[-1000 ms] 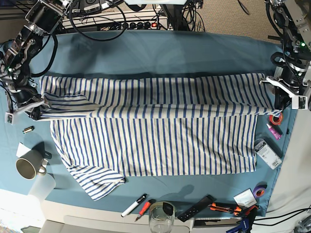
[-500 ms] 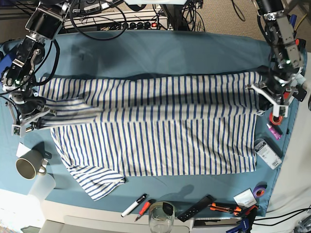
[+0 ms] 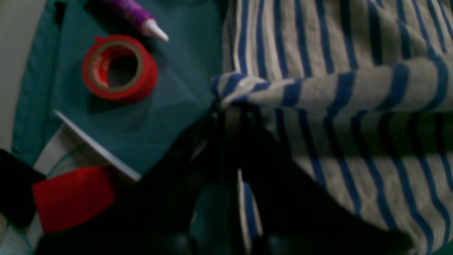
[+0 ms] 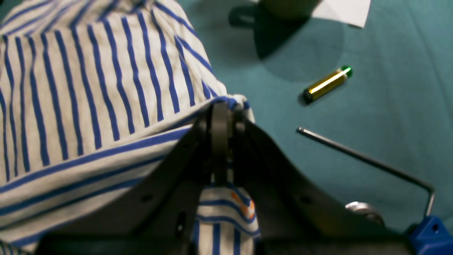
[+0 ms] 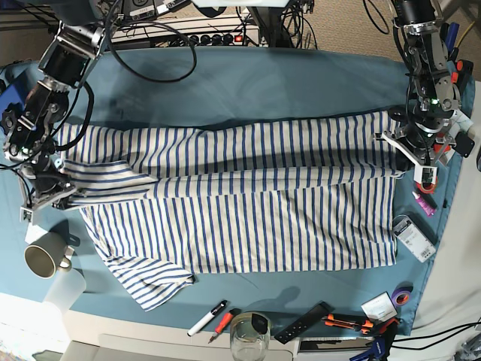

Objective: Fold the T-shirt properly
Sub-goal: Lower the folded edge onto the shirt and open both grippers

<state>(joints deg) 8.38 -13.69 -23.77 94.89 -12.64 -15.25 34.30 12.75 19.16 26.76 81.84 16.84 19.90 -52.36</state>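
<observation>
I have the T-shirt (image 5: 240, 195) pinched shut at both ends of a fold across its middle: left gripper (image 3: 231, 109) at the hem, right gripper (image 4: 221, 109) at the shoulder. It's soft, light, droopy cotton (white, thin blue stripes), sagging between my fingers over the table cloth (image 5: 248, 83).

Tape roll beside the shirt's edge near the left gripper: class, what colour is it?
Red. The tape roll shows best in the left wrist view, lying on the teal cloth.

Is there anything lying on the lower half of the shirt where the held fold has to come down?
Nothing visible does. Both grippers, left and right, pinch the T-shirt, and its lower half looks bare.
</observation>
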